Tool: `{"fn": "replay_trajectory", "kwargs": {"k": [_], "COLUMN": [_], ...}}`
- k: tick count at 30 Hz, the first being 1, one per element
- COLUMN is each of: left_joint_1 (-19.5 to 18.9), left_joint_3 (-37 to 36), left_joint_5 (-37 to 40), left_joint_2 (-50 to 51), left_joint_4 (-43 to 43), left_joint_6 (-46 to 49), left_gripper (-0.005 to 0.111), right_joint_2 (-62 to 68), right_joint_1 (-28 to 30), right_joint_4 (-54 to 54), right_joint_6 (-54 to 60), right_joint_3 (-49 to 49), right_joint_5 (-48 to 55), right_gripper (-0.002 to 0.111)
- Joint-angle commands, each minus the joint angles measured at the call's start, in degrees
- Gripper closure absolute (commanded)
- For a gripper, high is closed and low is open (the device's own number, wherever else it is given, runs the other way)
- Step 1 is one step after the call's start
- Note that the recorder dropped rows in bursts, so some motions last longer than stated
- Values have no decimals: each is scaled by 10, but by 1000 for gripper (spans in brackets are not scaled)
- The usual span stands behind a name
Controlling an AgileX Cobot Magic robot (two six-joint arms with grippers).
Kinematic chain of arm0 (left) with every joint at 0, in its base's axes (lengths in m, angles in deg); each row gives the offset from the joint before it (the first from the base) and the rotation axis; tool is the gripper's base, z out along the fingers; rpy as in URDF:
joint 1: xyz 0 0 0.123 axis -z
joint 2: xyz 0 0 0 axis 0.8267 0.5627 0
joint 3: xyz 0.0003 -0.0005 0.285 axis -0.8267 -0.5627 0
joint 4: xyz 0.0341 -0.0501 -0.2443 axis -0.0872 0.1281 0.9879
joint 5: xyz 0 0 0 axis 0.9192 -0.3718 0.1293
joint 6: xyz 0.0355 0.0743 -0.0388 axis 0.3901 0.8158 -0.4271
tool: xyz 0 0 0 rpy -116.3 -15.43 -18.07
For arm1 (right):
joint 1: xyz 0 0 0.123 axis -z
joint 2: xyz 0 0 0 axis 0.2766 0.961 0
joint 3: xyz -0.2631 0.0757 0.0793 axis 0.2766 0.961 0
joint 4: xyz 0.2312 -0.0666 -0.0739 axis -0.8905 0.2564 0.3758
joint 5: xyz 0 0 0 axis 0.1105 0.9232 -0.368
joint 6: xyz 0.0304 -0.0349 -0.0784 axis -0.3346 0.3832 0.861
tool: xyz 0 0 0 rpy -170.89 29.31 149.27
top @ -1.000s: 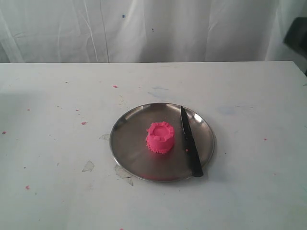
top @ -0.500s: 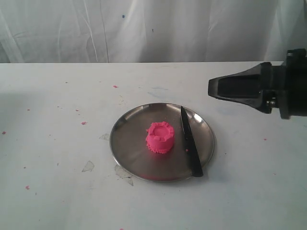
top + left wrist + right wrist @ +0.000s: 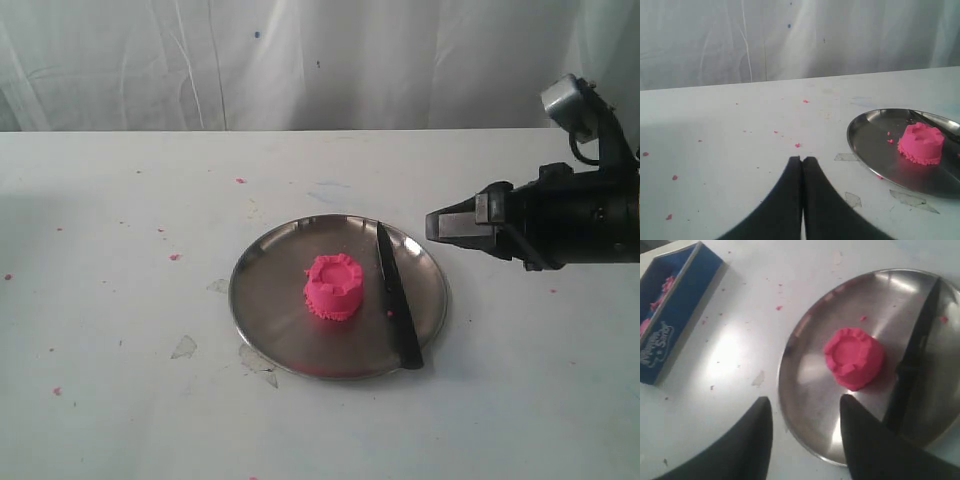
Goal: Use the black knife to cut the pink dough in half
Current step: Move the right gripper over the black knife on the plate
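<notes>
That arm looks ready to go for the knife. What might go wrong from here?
1. The black knife lies flat on the slick steel plate, so the right fingers may slip off or shove the plate.
2. The pink dough sits close beside the knife; a misjudged reach could dent it.

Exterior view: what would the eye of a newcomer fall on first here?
The bright pink dough, a small squat cylinder, stands at the middle of the round steel plate on the white table. The black knife lies on the plate just right of the dough, apart from it. The right gripper hangs to the right of the plate, jaws open and empty.
</notes>
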Motion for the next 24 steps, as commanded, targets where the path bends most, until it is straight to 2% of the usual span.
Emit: {"fn": "replay_trajectory", "kwargs": {"k": [1, 14, 24], "left_joint_1": [3, 3, 3], "left_joint_3": [-1, -1, -1], "left_joint_5": [2, 2, 2], "left_joint_2": [-1, -1, -1], "left_joint_4": [2, 2, 2], "left_joint_6": [-2, -2, -2], "left_gripper": [107, 107, 107], "right_joint_2": [21, 27, 135], "right_joint_1": [2, 4, 48], "right_joint_4": [1, -67, -295], "right_joint_6": [12, 8, 179], "right_joint_3": [-1, -1, 37], "right_joint_5": [37, 42, -104], "right_gripper": [67, 67, 67]}}
